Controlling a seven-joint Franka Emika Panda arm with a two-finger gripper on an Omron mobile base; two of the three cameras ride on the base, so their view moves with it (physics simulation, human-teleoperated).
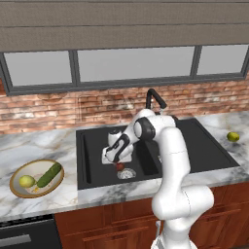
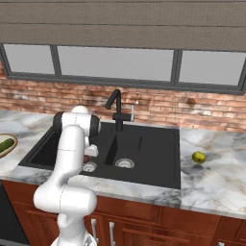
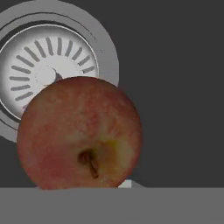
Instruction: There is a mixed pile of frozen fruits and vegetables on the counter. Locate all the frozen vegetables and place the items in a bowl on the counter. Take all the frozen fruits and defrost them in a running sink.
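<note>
Our gripper (image 1: 116,160) hangs low in the sink (image 1: 92,160) with the apple (image 3: 79,133) right at its tips, just above the drain (image 3: 43,74); whether we're gripping it we cannot tell. We should release low so it settles. It's dark red, mottled yellow around the stem.

The white arm rises from the near side, bends at its elbow and reaches down to the left. The gripper (image 1: 118,163) points down, low. Its fingers are closed on a red apple (image 1: 119,167).
</note>
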